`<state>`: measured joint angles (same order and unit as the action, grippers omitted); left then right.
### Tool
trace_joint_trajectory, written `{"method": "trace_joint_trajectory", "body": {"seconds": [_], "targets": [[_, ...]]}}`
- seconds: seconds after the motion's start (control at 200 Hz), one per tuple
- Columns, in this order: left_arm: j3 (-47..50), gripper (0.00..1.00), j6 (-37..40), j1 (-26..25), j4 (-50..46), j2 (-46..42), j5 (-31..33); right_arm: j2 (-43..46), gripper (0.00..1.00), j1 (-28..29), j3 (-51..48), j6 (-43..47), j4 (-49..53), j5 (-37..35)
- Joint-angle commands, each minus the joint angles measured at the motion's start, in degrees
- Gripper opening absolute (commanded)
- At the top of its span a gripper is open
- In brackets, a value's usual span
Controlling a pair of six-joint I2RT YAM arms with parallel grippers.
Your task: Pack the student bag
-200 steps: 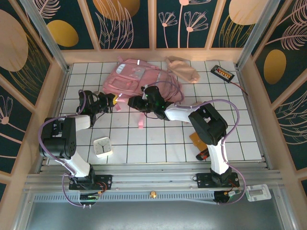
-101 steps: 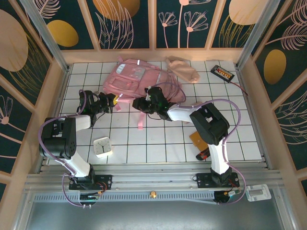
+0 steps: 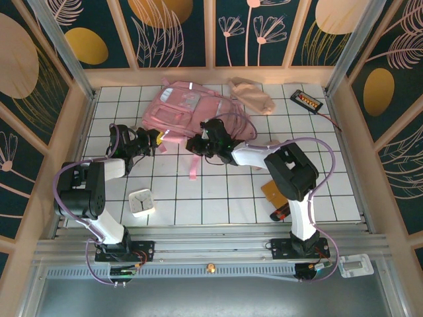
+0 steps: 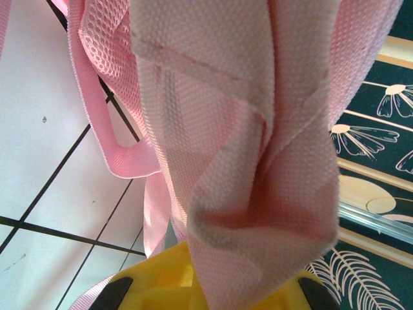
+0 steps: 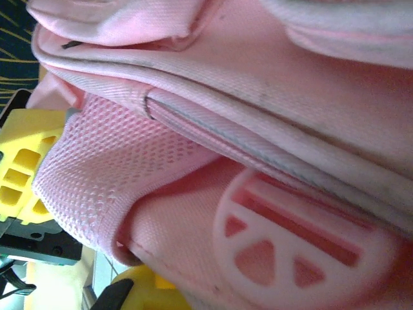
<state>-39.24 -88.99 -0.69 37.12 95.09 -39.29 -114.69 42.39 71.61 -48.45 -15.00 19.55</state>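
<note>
Bag: the student bag (image 3: 188,105) (a large pink fabric backpack with pale reflective strips) lies flat at the far middle of the white tiled table (image 3: 218,191).
Left: the left gripper (image 3: 159,140) is at the bag's near-left edge. Its wrist view shows yellow fingers (image 4: 155,284) clamped on a bunched fold of pink weave.
Right: the right gripper (image 3: 195,144) is at the bag's near edge, jaws closed tight. Its wrist view shows pink mesh (image 5: 110,168) pinched there, with a round pink plastic badge (image 5: 290,245) alongside.
Overhead: a small white square clock (image 3: 141,201) sits near the left arm, and a beige cloth pouch (image 3: 251,94) lies beside the bag.
</note>
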Motion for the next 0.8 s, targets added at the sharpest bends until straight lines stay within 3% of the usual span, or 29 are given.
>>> {"method": "trace_joint_trajectory", "body": {"seconds": [0.0,0.275,0.565,0.791], "targets": [[-1.5,0.0,1.8,1.5,1.6,-1.1,-4.5,4.7,0.0,-1.6,0.9,1.2,12.3,-4.8],[-7.8,0.0,13.3,6.4,-11.5,-1.0,-4.3,12.6,0.0,-4.6,-3.6,4.1,28.2,-9.7],[-12.3,0.0,22.2,8.7,-22.4,-0.8,-3.6,14.7,0.0,-10.0,-5.4,6.3,34.8,-12.2],[-19.8,0.0,32.1,12.2,-33.1,2.6,-1.8,13.0,0.0,-10.2,-2.0,9.0,37.4,-13.1]]}}
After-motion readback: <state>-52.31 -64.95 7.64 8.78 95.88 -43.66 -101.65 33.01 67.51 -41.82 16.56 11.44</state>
